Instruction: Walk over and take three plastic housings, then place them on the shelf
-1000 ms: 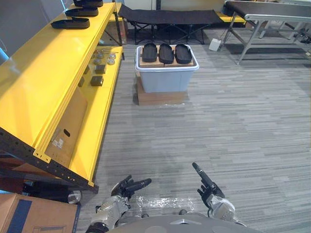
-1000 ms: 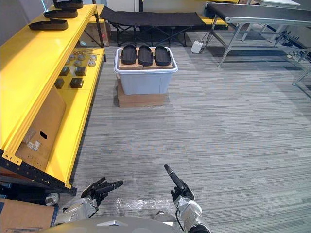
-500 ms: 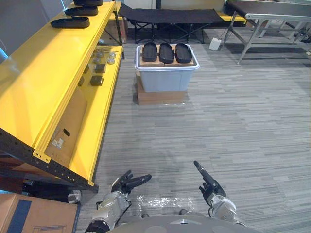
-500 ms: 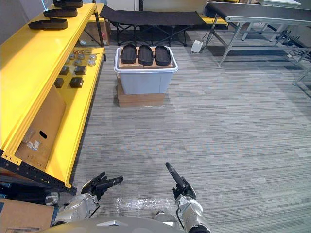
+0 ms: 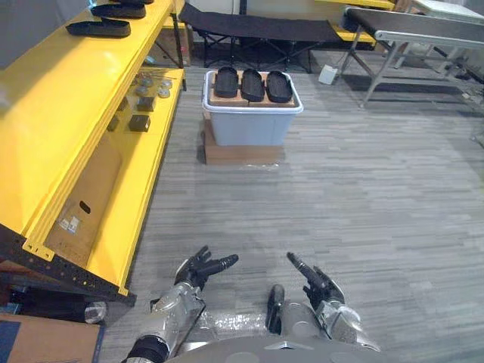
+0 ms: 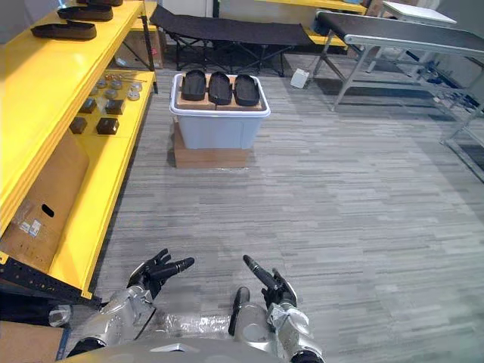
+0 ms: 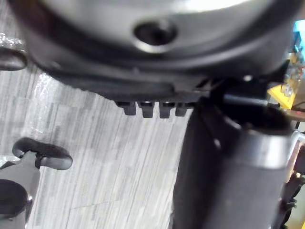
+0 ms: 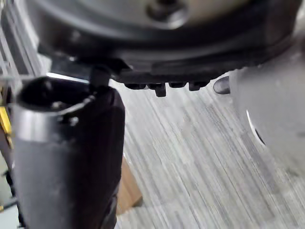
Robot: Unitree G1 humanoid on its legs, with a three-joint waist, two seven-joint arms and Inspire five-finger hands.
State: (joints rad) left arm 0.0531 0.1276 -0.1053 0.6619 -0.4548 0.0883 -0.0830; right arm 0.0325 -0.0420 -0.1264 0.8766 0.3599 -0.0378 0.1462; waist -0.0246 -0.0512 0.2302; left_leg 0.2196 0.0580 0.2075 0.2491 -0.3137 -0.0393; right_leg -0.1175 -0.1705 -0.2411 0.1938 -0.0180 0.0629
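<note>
Dark and low at the bottom centre, the left hand (image 5: 198, 270) and right hand (image 5: 316, 282) hang over grey striped floor (image 5: 363, 197), fingers straight and apart, holding nothing; each wrist view shows those fingertips (image 7: 152, 110) from close with floor past them. Well beyond, at the eye views' upper middle, three plastic housings (image 5: 252, 84) lie side by side atop a pale bin (image 5: 252, 127), beside the yellow shelf (image 5: 53, 113) bearing similar black shells (image 6: 64, 30) at upper left.
</note>
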